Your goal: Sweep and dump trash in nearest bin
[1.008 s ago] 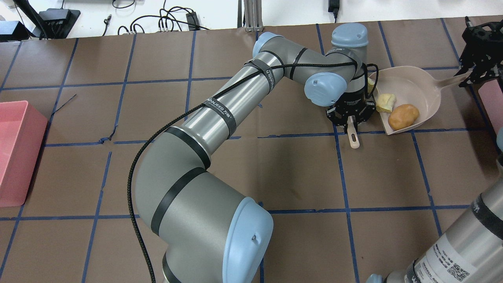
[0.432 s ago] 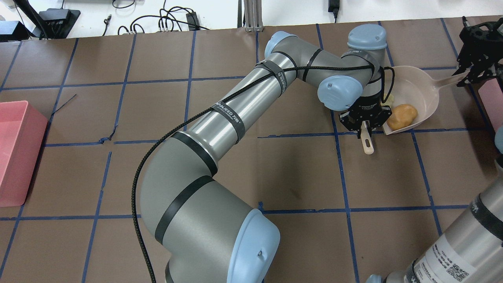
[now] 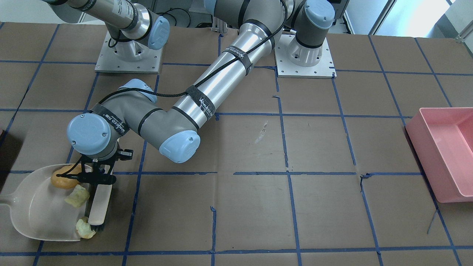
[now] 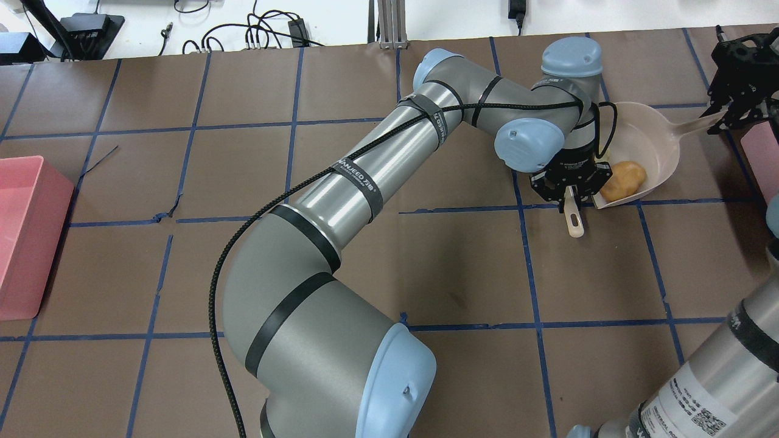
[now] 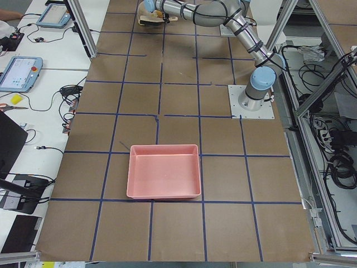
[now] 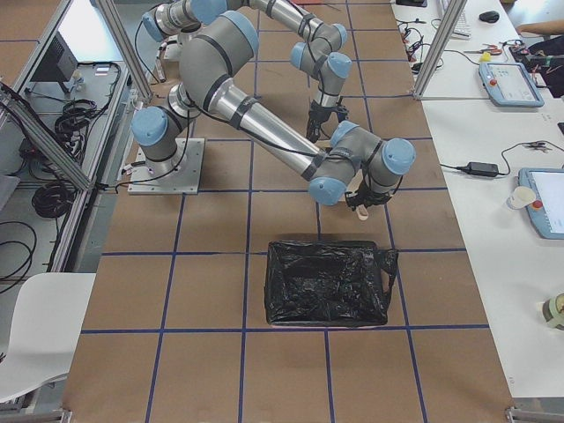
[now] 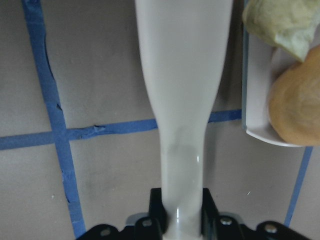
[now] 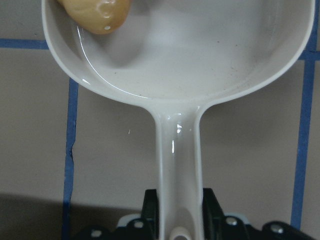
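Observation:
A cream dustpan [image 3: 33, 210] lies on the table. In it are the tan-brown potato shape [image 3: 63, 180] and one pale yellow-green chunk [image 3: 77, 195]. The second chunk [image 3: 85, 229] sits at the pan's open lip, against the brush's bristles. My left gripper [image 3: 95, 178] is shut on the cream brush [image 3: 99, 205], which lies along the pan's mouth. In the overhead view my left gripper [image 4: 570, 185] hides both chunks, and only the potato [image 4: 622, 180] shows. My right gripper [image 4: 739, 106] is shut on the dustpan's handle [image 8: 177, 165].
A pink bin [image 4: 24, 237] stands far off on the robot's left. A bin lined with a black bag [image 6: 326, 282] stands close beside the dustpan on the robot's right. Blue tape lines cross the brown table.
My left arm has moved right with the brush; the yellow-green chunks are about where they were. My wrist now covers them in the overhead view. The right gripper and dustpan barely moved.

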You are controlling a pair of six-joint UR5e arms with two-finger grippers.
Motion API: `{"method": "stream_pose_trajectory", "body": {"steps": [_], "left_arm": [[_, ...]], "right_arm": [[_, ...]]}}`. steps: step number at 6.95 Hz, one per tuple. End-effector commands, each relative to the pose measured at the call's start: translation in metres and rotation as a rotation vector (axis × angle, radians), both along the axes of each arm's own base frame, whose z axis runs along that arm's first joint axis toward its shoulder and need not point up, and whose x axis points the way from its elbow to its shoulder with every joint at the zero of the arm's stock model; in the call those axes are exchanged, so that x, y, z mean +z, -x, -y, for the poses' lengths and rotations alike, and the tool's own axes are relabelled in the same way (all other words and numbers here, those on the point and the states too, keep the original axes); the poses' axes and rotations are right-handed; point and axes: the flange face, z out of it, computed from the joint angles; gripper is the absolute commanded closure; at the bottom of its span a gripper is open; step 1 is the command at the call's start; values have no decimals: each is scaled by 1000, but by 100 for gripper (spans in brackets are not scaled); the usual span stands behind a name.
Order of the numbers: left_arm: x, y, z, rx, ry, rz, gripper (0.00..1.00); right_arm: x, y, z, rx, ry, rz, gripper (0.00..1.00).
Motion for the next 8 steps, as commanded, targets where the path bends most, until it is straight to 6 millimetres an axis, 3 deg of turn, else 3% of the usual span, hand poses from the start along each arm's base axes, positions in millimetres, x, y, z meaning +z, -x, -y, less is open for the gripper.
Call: {"method": "stream_pose_trajectory", "body": {"steps": [1,2,8], "left_arm": [[-5,2,5,-5,24,-21,85],[-15,3,5,-3,22,-17,85],[-16,-2,11,17,16,-13,84]], "right_arm": [[0,0,0,1,1,1,99],[1,0,0,0,1,-1,99],[1,-1,0,1,-1,2,99]]}}
